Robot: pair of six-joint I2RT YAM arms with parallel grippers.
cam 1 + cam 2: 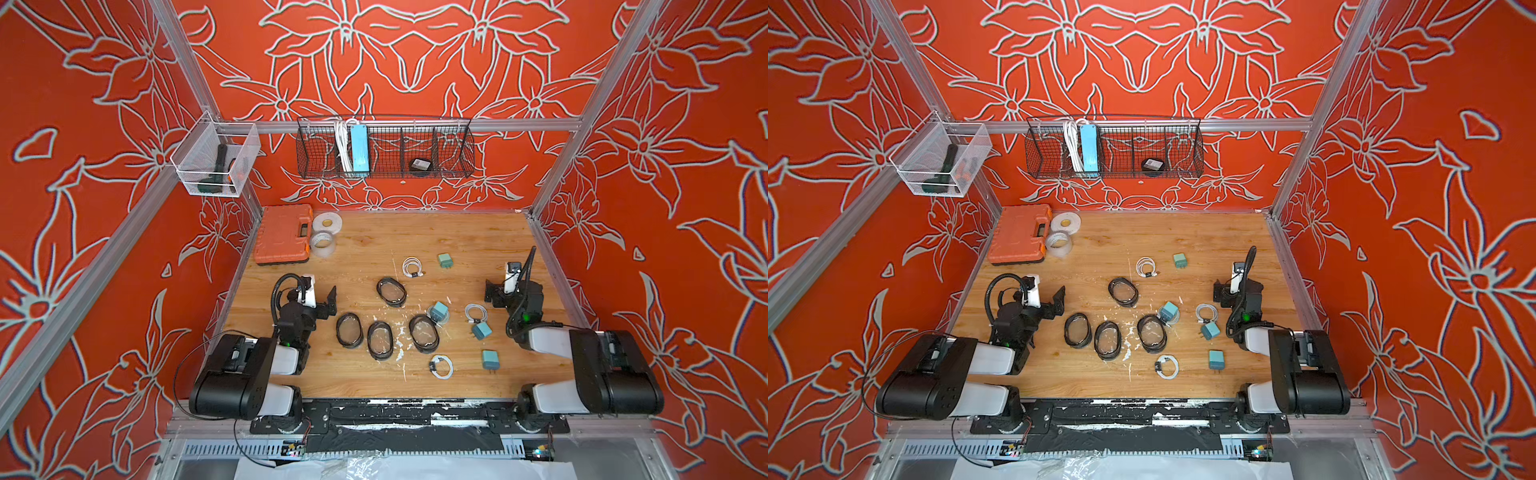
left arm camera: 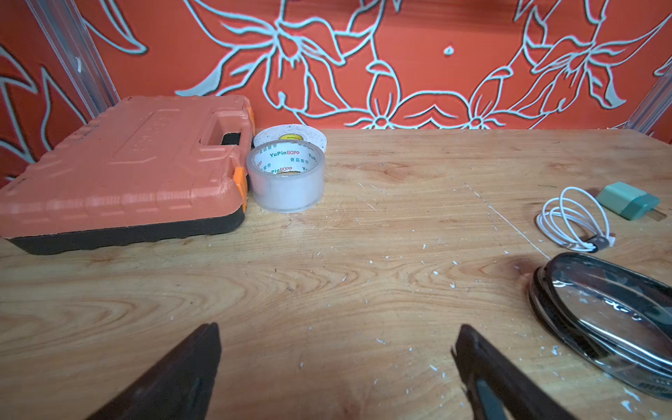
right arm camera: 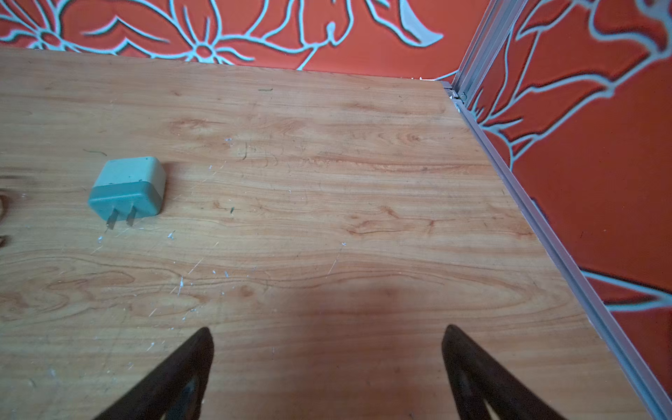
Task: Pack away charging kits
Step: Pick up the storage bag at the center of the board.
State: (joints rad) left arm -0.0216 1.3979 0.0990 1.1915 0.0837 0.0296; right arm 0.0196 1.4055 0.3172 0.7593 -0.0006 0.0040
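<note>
top views: four teal plug adapters (image 1: 481, 331) and coiled white cables (image 1: 441, 366) lie loose on the scuffed wooden table (image 1: 415, 241) beside clear oval cases (image 1: 349, 330); one adapter sits atop a cable, so a pinch there may snag both. left wrist view: left gripper (image 2: 336, 327) spread wide, empty. right wrist view: right gripper (image 3: 327, 329) likewise, near the red floral wall (image 3: 582, 163).

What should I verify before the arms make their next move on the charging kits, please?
1. The left pincer open, empty: ok.
2. The right pincer open, empty: ok.
3. All four plug adapters on the table: ok.
4. Every cable lying free: not ok; one coiled cable seems pinned under an adapter.
5. The oval cases open to receive kits: cannot tell.
</note>
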